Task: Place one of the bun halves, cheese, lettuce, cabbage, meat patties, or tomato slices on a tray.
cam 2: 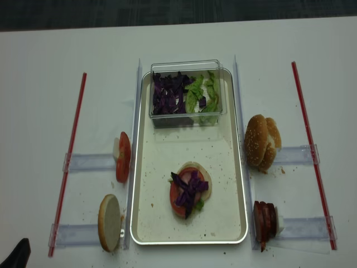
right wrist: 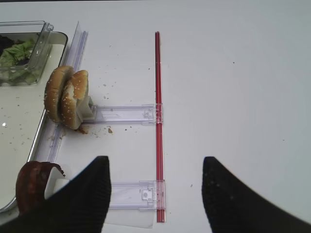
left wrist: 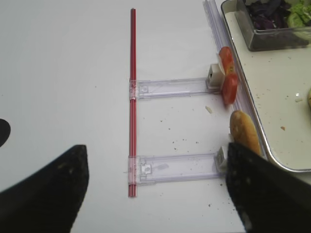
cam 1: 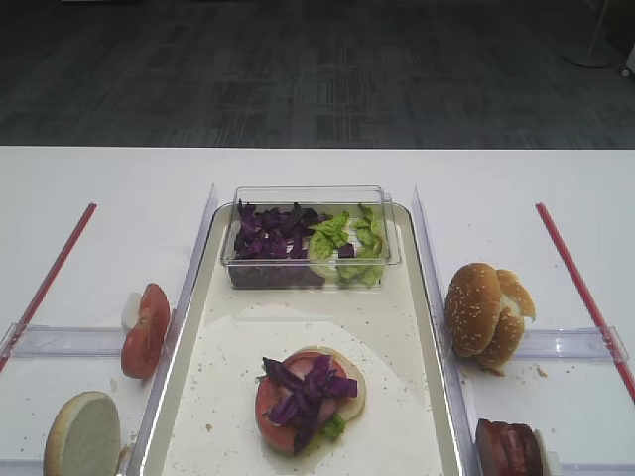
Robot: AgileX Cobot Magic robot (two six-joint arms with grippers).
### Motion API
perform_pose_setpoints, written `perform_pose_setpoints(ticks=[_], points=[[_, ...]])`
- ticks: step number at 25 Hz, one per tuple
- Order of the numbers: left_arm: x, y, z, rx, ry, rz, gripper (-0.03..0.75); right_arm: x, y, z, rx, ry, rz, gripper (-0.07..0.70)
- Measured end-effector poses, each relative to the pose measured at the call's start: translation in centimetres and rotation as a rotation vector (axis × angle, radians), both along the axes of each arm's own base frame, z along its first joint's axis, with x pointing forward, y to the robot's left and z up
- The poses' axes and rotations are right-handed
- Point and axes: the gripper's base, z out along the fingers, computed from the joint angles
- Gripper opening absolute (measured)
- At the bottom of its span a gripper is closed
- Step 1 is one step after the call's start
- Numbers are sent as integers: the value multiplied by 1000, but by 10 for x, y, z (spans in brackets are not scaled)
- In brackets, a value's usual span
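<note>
Assembly on the tray is partly built: a pale bun half lies near the tray's middle with a tomato slice, a scrap of lettuce and purple cabbage piled on it; no patty and no seeded top are seen on it yet. Relative to the tray, the meat patties are stood on edge just outside its right rim toward the near corner, and the sesame bun halves are leaned together on edge farther up that same rim; on the left side, tomato slices are racked on edge just beside the rim, and a cut-face bun half is stood nearer the front corner. A clear tub of loose cabbage and lettuce is set at the tray's far end.

The right pincer is seen with its jaws spread wide and nothing between them, over bare desk well to the right of the tray; the patties lie to its left, just beside the left jaw, their flat faces turned along the rim. The left pincer is likewise held wide open and empty, left of the tray, with the cut-face bun half just beside its right jaw.

A patty is judged the likely next layer; the right arm is the nearer, and a leftward shift would be called for.
</note>
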Motion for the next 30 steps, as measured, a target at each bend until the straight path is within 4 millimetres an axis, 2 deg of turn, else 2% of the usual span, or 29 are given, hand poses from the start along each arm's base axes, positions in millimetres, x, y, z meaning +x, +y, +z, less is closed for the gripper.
perform_pose_setpoints(ticks=[30], points=[[0, 0, 0, 0, -1, 0, 534, 0, 0, 0, 0, 0, 0, 445]])
